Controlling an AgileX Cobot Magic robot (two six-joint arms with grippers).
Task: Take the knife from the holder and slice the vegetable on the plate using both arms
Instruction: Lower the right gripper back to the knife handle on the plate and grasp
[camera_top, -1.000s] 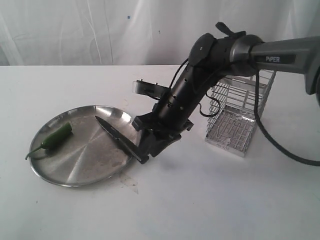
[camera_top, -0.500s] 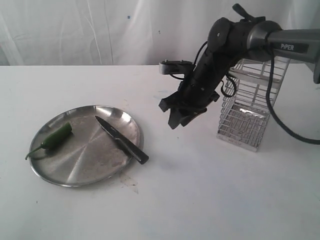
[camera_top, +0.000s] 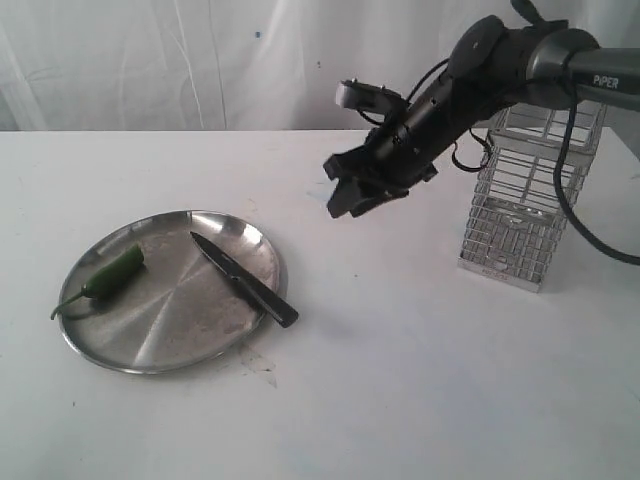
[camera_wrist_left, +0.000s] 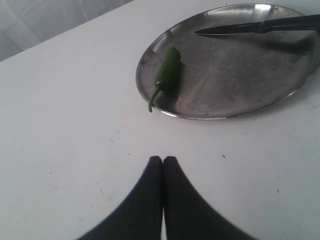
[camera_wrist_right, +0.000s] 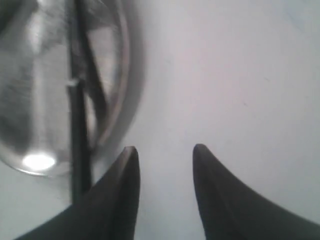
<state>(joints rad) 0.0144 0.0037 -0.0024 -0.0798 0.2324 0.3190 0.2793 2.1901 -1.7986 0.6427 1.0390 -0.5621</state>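
The knife (camera_top: 243, 280) lies across the steel plate (camera_top: 170, 340), blade on the dish, black handle resting over the right rim. A green chili (camera_top: 110, 275) sits at the plate's left side. My right gripper (camera_top: 345, 195) hangs open and empty in the air, up and right of the plate, between it and the wire holder (camera_top: 525, 200). The left wrist view shows the chili (camera_wrist_left: 167, 75), knife (camera_wrist_left: 260, 26) and plate (camera_wrist_left: 225, 107) beyond my left gripper (camera_wrist_left: 162, 160), which is shut on nothing above the table. In the right wrist view the open gripper (camera_wrist_right: 165, 150) faces bare table beside the blurred knife (camera_wrist_right: 77, 125).
A white table carries everything, with a white curtain behind it. The right arm's cable loops down past the holder at the far right. The left arm itself does not show in the exterior view.
The right gripper has let go of the knife's handle, lifted, and drawn back up and to the right. The knife stays on the plate. The holder has shifted rightward.
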